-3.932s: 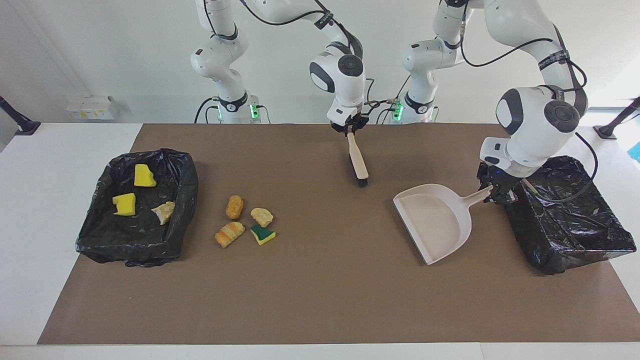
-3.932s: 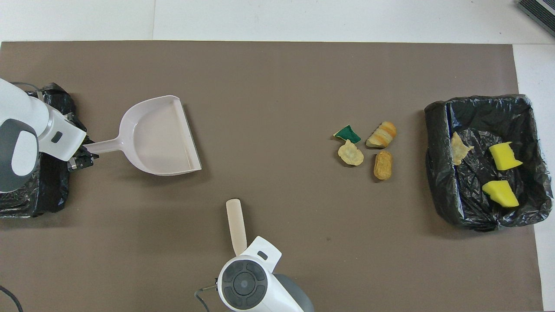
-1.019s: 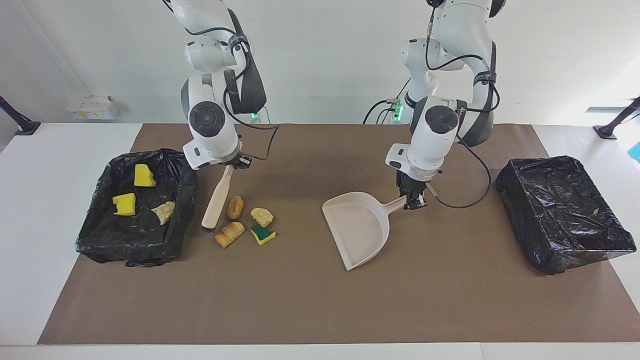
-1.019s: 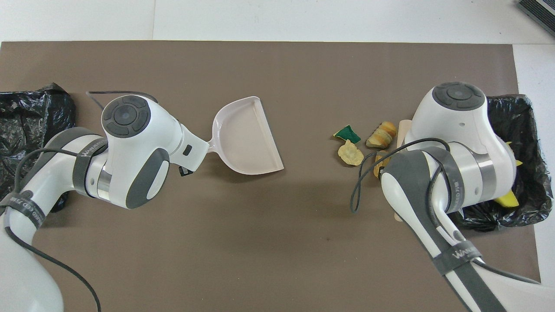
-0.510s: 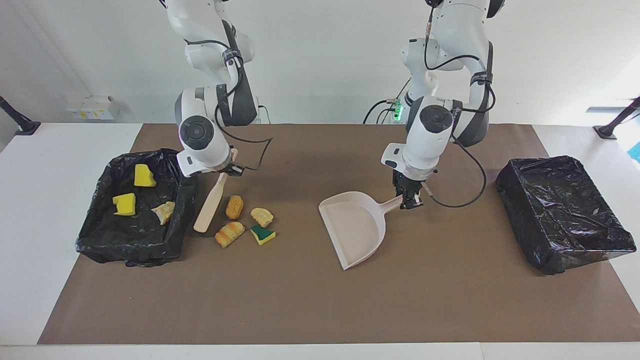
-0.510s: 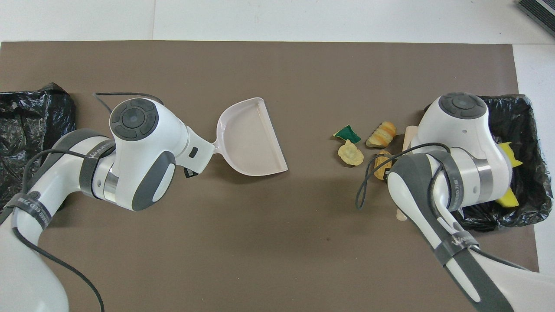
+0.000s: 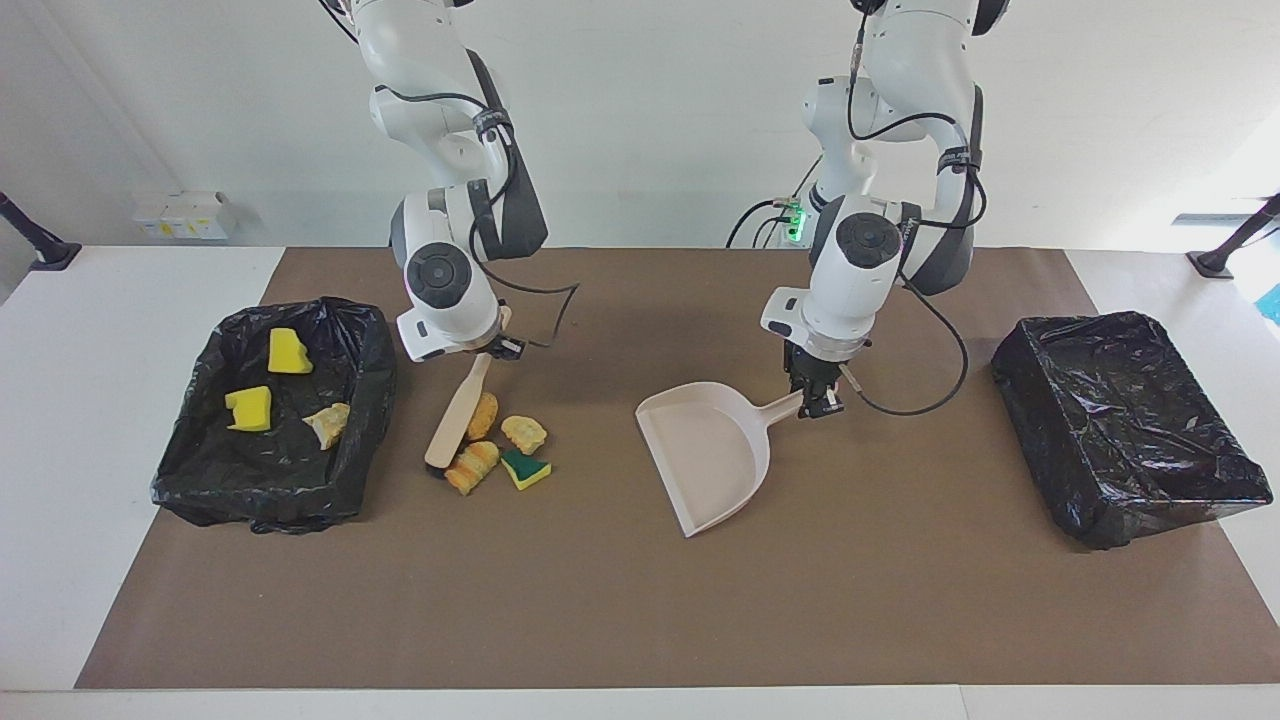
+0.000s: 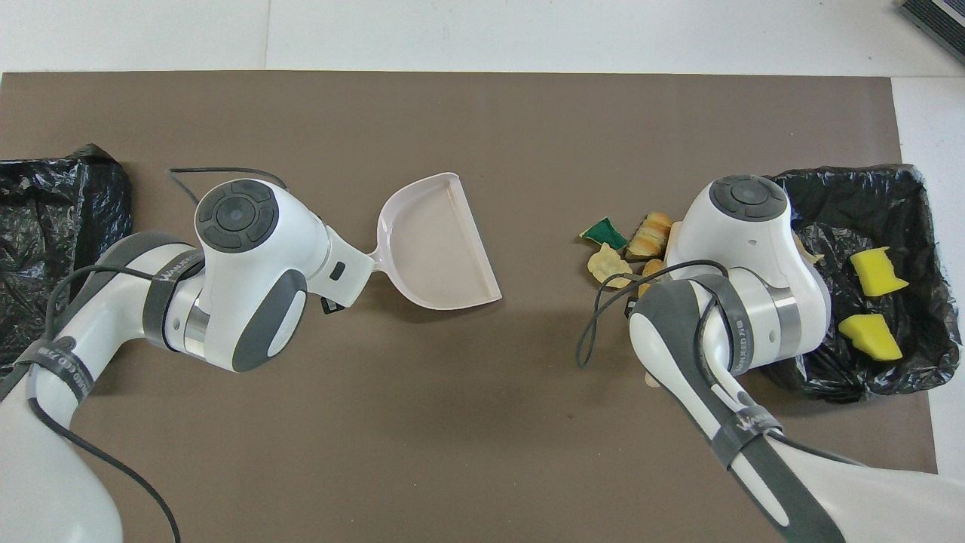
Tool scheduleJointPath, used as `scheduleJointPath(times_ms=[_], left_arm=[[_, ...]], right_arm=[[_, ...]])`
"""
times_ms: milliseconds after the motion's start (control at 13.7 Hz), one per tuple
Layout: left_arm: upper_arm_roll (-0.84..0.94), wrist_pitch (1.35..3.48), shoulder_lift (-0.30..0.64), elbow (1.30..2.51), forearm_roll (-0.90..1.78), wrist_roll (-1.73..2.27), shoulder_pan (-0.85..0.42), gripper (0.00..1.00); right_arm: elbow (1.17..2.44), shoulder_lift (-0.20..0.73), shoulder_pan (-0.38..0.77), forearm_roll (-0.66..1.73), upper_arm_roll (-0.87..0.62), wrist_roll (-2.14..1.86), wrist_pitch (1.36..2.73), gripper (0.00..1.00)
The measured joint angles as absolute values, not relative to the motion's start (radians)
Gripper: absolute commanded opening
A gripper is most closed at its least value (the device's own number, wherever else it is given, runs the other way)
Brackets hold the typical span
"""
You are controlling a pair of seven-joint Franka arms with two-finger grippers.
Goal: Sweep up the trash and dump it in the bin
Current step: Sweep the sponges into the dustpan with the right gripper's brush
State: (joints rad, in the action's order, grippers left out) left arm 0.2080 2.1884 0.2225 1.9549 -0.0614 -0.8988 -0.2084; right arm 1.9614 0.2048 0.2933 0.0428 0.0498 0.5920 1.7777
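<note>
My right gripper (image 7: 497,347) is shut on a beige brush (image 7: 457,413) that slants down to the mat. Its head rests against the loose trash there. That trash is an orange-brown piece (image 7: 486,411), a striped bread piece (image 7: 472,466), a tan piece (image 7: 524,433) and a green-and-yellow sponge wedge (image 7: 526,469) (image 8: 603,232). My left gripper (image 7: 815,400) is shut on the handle of the beige dustpan (image 7: 705,455) (image 8: 437,245), whose mouth faces the trash with a gap between them. Two yellow sponge chunks (image 7: 289,352) (image 7: 249,409) and a tan scrap (image 7: 327,424) lie in the black-lined bin (image 7: 250,500) at the right arm's end.
A second black-lined bin (image 7: 1130,430) stands at the left arm's end of the brown mat (image 7: 640,600), and nothing shows in it. In the overhead view my right arm covers the brush and part of the trash.
My right gripper has swung the brush toward the dustpan. The orange-brown and striped pieces have slid closer to the tan piece and the sponge wedge. The dustpan has moved much closer to the trash.
</note>
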Motion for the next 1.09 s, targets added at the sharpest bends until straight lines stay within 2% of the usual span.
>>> scheduleJointPath(times_ms=[364,1092], left_arm=[[0.208,2.237,0.220,1.997,-0.062,-0.900,-0.228,0.00],[0.207,2.237,0.208,2.008,-0.071,-0.898,-0.271,0.00]], right_arm=[[1.918,0.243,0.345,0.096,0.049,0.625,1.820,0.00],[1.829,0.291,0.380,0.269,0.039,0.624,1.834,0.00]])
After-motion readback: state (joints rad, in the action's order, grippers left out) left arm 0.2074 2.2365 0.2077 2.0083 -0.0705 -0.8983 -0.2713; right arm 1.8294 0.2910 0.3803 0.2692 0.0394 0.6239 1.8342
